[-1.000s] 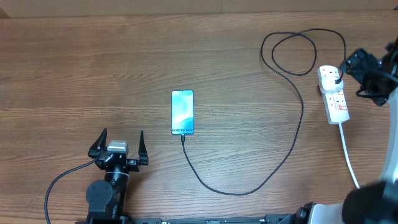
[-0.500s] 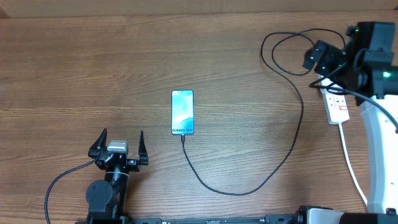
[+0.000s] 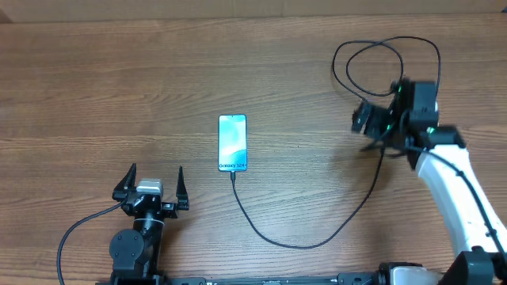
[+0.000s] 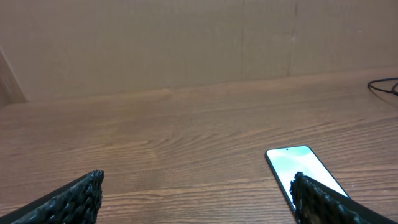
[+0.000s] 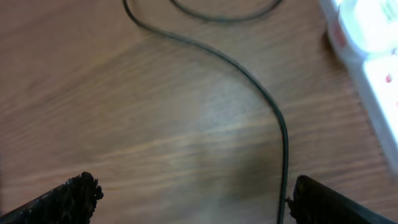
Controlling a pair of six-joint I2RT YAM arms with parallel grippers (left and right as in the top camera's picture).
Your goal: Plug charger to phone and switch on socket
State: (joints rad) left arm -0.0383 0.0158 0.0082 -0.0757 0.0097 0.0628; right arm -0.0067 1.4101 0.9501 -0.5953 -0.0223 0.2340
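Charger (image 3: 305, 246) joins phone (image 3: 232, 142) at bottom edge

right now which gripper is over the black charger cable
The right gripper, open above the black charger cable next to the white power strip. The left gripper sits left of the phone with no cable under it.

You are seeing: phone (image 3: 232, 142) lying mid-worktop (image 3: 119, 79); charger (image 5: 285, 149) running rightward from its near edge; socket (image 5: 373, 37) sitting right of the charger.
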